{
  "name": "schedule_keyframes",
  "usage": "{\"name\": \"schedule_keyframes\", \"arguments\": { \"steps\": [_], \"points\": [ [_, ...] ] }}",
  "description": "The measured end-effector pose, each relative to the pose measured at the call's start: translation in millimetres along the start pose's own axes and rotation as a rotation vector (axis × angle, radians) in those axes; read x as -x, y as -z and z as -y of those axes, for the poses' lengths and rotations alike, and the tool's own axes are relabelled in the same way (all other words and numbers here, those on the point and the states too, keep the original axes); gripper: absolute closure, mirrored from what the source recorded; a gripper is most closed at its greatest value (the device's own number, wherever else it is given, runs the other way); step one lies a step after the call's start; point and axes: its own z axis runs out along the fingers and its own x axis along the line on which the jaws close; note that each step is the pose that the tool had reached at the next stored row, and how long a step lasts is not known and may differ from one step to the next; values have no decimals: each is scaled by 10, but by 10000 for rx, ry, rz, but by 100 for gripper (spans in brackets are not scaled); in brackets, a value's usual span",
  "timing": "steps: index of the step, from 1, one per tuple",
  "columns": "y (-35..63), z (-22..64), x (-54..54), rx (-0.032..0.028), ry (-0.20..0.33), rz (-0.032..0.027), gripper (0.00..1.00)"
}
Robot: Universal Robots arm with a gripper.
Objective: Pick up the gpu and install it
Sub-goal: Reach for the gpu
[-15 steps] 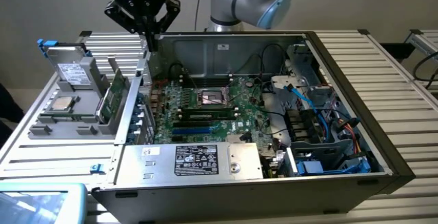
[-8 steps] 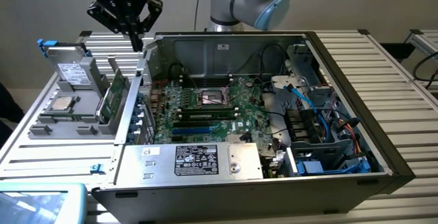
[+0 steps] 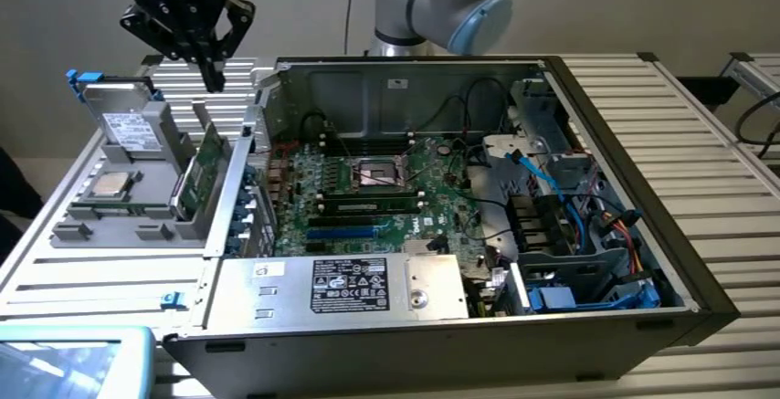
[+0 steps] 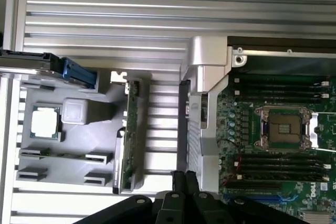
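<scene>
The gpu [image 3: 203, 173] stands on its long edge in a slot of the grey holder [image 3: 116, 212] on the exterior view's left, outside the computer case. In the wrist view the gpu [image 4: 128, 135] appears edge-on as a thin green strip. My gripper [image 3: 216, 81] hangs well above the gpu's far end, touching nothing. Its two fingers [image 4: 178, 182] are pressed together and hold nothing; my gripper [image 4: 184, 174] sits over the gap between holder and case wall. The motherboard [image 3: 365, 189] lies inside the open case.
The holder also carries a CPU chip [image 3: 112, 183] and a drive with blue tabs [image 3: 122, 116]. The case's metal side wall [image 4: 202, 124] rises between holder and motherboard [image 4: 278, 129]. A power supply [image 3: 342, 285] and cables [image 3: 573, 198] fill the case's near and right parts.
</scene>
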Motion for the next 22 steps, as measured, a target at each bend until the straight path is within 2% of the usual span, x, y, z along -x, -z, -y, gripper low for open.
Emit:
{"name": "schedule_keyframes", "arguments": {
  "steps": [18,20,22],
  "points": [
    [-150,-21,-821,-1,1,-1,88],
    [-176,-20,-871,1,0,-3,88],
    [-211,-18,-874,0,-1,-28,88]
  ]
}}
